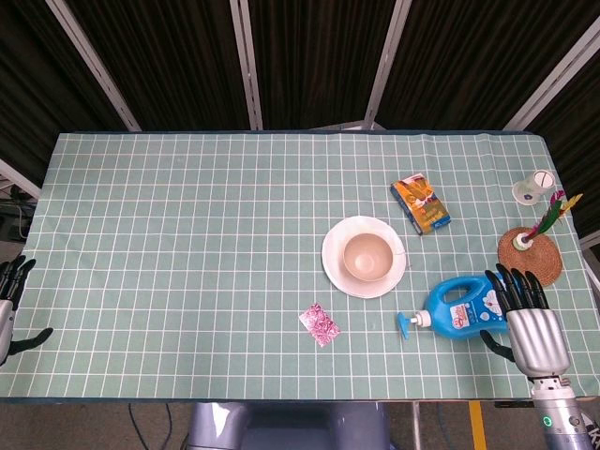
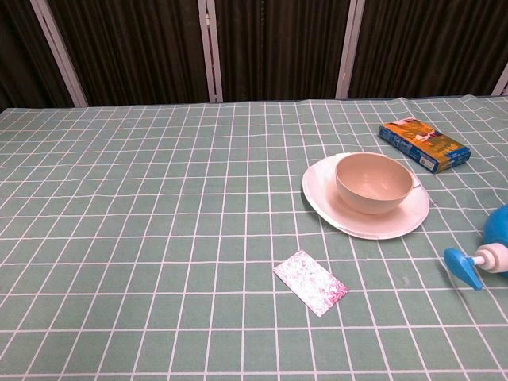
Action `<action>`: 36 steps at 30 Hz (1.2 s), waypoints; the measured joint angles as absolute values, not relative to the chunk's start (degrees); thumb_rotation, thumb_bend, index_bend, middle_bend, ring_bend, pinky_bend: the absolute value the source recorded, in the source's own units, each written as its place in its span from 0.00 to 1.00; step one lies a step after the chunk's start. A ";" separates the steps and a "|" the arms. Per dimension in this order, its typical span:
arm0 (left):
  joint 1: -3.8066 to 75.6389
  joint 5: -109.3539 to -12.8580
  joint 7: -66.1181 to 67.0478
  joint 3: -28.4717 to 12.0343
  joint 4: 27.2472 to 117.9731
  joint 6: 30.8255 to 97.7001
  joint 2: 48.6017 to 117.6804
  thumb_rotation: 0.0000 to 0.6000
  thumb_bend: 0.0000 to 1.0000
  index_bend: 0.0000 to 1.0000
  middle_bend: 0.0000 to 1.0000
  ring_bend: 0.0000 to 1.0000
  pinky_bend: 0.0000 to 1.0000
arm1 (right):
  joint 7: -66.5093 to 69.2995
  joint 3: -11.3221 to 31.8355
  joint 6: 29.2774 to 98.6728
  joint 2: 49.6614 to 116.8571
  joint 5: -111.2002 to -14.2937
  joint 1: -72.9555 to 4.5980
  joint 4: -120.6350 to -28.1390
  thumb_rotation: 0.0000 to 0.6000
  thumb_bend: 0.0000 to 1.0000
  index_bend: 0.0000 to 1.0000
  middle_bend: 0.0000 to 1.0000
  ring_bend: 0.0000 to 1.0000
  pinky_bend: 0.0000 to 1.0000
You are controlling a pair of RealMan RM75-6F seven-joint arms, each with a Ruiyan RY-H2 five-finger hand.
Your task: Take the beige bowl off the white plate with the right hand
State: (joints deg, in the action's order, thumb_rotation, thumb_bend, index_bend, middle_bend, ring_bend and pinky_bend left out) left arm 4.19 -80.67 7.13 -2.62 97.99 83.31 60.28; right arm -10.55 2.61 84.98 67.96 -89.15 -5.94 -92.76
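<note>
A blue pump bottle [image 1: 457, 309] lay on its side near the counter's [image 1: 187, 234] front right corner, its nozzle pointing toward the left edge, between the right hand [image 1: 525, 314] and the white plate [image 1: 337, 272]. The right hand hovered just beside the bottle's base with its dark fingers [image 1: 511, 286] apart and nothing in them. An orange-and-blue box [image 1: 421, 204] lay just behind the plate toward the far edge, and a small pink patterned packet [image 1: 320, 324] lay in front of it toward the near edge. A woven coaster [image 1: 544, 267] bearing a feathered thing [image 1: 546, 221] and a small white cup [image 1: 532, 187] sat by the right edge.

The beige bowl [image 2: 373, 181] stood upright and empty on the white plate, right of the counter's middle; smooth, round, plain inside.

Print on the box and bottle was too small to read.

The left hand [image 1: 11, 281] hung off the left edge, holding nothing, its fingers loosely apart
</note>
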 measured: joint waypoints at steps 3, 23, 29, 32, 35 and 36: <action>4.12 -80.71 7.17 -2.61 98.08 83.46 60.26 1.00 0.00 0.00 0.00 0.00 0.00 | -10.58 2.54 84.81 67.94 -89.08 -5.94 -92.72 1.00 0.13 0.00 0.00 0.00 0.00; 4.18 -79.59 5.66 -3.11 97.79 82.96 59.84 1.00 0.00 0.00 0.00 0.00 0.00 | -11.30 3.05 83.64 70.15 -90.42 -7.75 -92.75 1.00 0.13 0.18 0.00 0.00 0.00; 4.24 -79.73 5.82 -3.04 97.88 82.86 59.81 1.00 0.00 0.00 0.00 0.00 0.00 | -13.90 4.55 80.19 72.19 -90.08 -10.95 -94.53 1.00 0.13 0.30 0.04 0.00 0.00; 4.24 -79.72 5.57 -3.04 97.82 82.83 59.76 1.00 0.00 0.00 0.00 0.00 0.00 | -16.50 6.13 76.80 74.98 -88.18 -13.61 -95.49 1.00 0.14 0.32 0.07 0.00 0.00; 4.25 -79.58 5.13 -3.12 97.72 82.75 59.67 1.00 0.00 0.00 0.00 0.00 0.00 | -19.95 7.76 73.65 78.30 -84.95 -16.23 -96.05 1.00 0.14 0.34 0.07 0.00 0.00; 4.26 -79.53 4.96 -3.15 97.65 82.71 59.64 1.00 0.00 0.00 0.00 0.00 0.00 | -20.86 8.18 72.92 79.19 -84.01 -16.96 -96.13 1.00 0.14 0.35 0.07 0.00 0.00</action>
State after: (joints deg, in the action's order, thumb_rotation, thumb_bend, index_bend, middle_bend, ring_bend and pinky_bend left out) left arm 4.26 -79.53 4.96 -3.15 97.65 82.71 59.64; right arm -20.86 8.18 72.92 79.19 -84.01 -16.96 -96.13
